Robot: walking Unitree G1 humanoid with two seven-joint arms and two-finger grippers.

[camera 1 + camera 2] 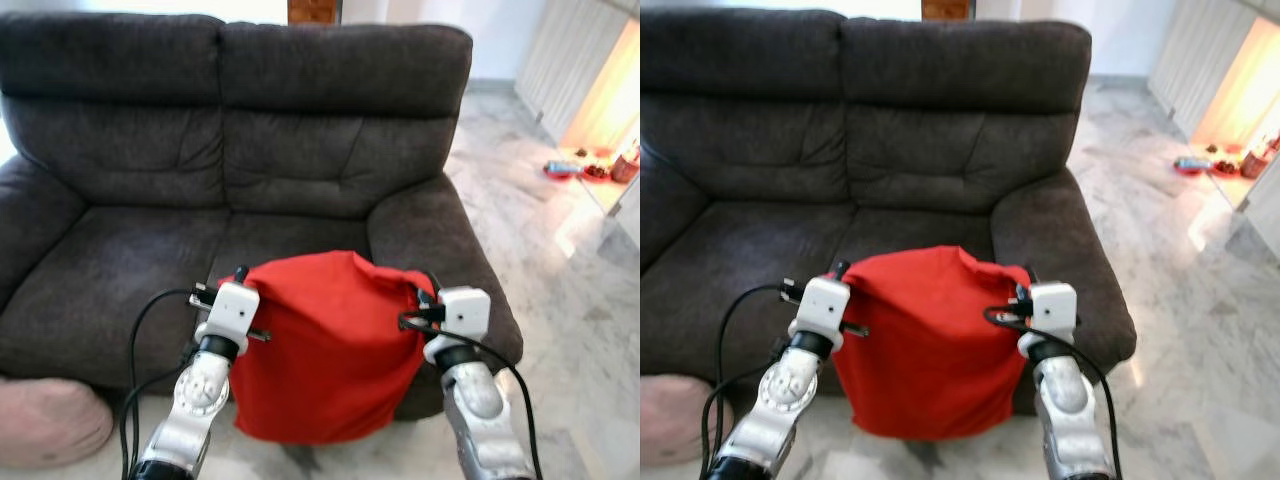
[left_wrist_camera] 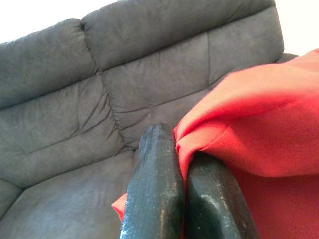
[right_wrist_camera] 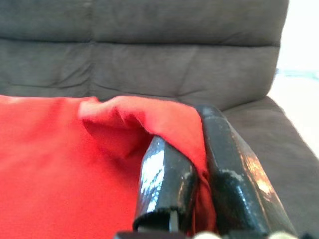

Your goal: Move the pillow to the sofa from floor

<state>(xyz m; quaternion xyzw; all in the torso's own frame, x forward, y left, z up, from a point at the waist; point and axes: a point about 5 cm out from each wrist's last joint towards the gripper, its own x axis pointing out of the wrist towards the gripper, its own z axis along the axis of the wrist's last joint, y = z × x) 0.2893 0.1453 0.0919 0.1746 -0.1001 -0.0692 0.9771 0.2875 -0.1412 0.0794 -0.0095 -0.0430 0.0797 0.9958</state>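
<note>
A red pillow point(image 1: 325, 345) is held off the floor between the two grippers, in front of the near edge of a dark grey sofa point(image 1: 230, 180), hanging limp from its two upper corners so that its lower part droops below the seat front. The left gripper point(image 2: 182, 164) is clenched on the pillow's left upper corner, a fold of red cloth being pinched between its black fingers point(image 2: 152, 194); the right gripper point(image 3: 199, 149) is likewise closed on the right upper corner, with the fabric bunched between its fingers point(image 3: 164, 184). The seat cushions just beyond the pillow are seen to be free of objects, and a pale pink cushion point(image 1: 50, 420) is seen on the floor at the near left, by the sofa's left arm. The task is judged to be well advanced, with only the carry over the seat and the release left. Several risks can be foreseen: only thin folds of cover are gripped, so a corner could slip out if the arms are pulled apart or jerked; the hanging lower edge could be caught on the seat front if the pillow is not raised enough; and if the cloth is let go too near the edge, the pillow could slide back to the marble floor point(image 1: 590, 330).
</note>
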